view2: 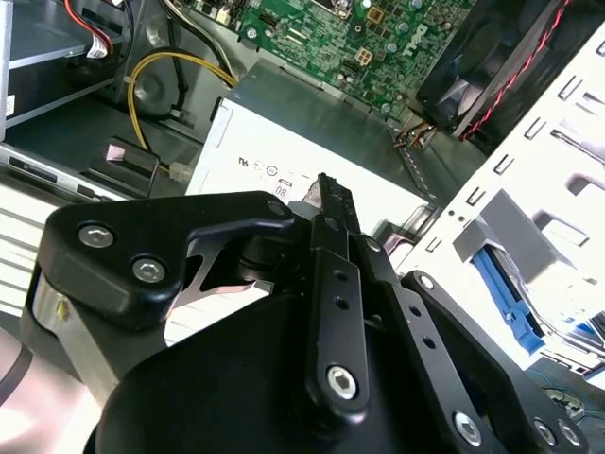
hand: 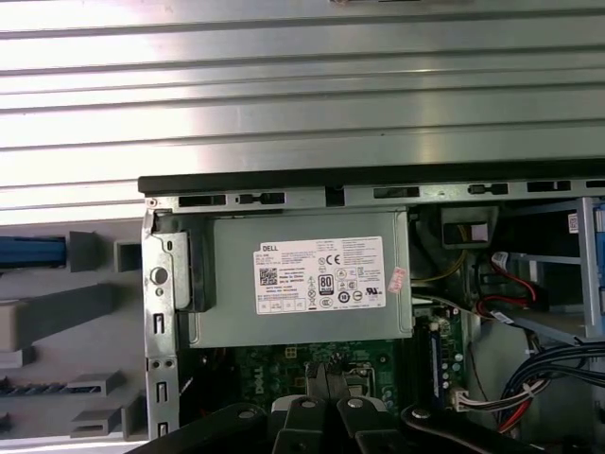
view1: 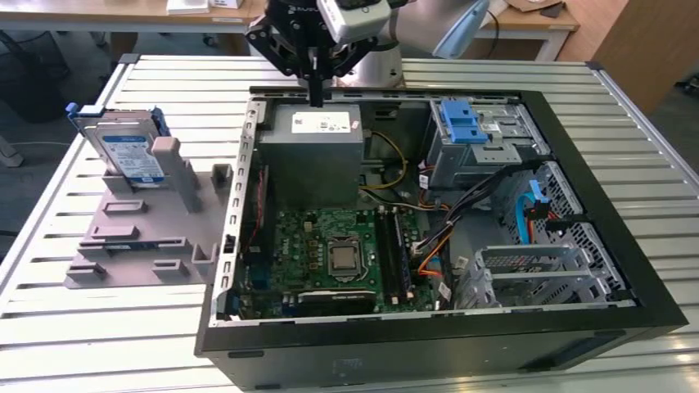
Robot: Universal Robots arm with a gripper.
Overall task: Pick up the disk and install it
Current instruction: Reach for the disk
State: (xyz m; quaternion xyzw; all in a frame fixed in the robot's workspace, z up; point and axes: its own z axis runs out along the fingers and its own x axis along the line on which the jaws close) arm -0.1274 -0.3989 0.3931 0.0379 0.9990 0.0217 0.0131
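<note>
I read the gripper (view1: pixel 317 98) as pinched closed on nothing, hovering over the power supply (view1: pixel 317 155). The disk (view1: pixel 129 154) stands on edge in the grey fixture (view1: pixel 137 241), well apart toward the exterior view's left, outside the case (view1: pixel 437 344).

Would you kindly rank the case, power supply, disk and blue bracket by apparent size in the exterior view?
Largest to smallest:
1. case
2. power supply
3. disk
4. blue bracket
No close calls.

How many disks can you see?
1. The disk stands on edge in the grey holder, on the exterior view's left of the computer. More may hide inside it.
</note>
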